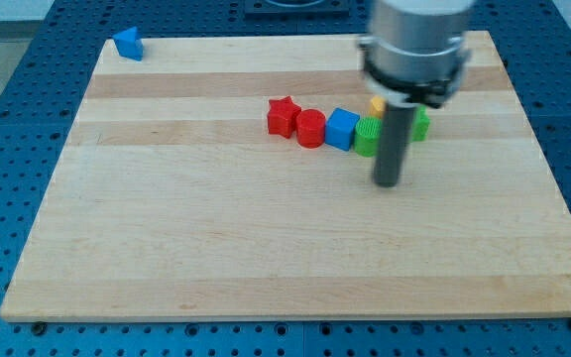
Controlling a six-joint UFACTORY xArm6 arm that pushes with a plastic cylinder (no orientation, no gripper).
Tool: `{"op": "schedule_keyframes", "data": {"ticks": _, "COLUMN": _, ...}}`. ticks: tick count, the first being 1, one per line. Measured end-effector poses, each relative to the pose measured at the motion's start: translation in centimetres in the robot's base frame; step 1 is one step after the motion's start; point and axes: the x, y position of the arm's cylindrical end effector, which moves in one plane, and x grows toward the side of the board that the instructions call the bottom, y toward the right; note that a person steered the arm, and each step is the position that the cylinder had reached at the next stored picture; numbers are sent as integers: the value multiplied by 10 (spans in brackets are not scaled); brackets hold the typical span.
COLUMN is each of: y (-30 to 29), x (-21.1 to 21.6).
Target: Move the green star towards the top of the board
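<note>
My tip (388,183) rests on the wooden board (216,238), just below a row of blocks in the upper middle. A green block (366,136) with a ribbed round edge stands directly above the tip, partly hidden by the rod. Another green block (421,124) shows to the right of the rod; its shape is mostly hidden, so I cannot tell which green block is the star. A small yellow block (376,103) peeks out above them, mostly hidden.
Left of the green blocks stand a blue cube (341,129), a red cylinder (310,128) and a red star (283,116), touching in a row. A blue triangular block (127,44) sits at the board's top left corner.
</note>
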Motion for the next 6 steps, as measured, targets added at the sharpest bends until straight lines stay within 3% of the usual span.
{"op": "schedule_keyframes", "data": {"ticks": 3, "y": 8, "x": -55}}
{"op": "schedule_keyframes", "data": {"ticks": 6, "y": 56, "x": -143}}
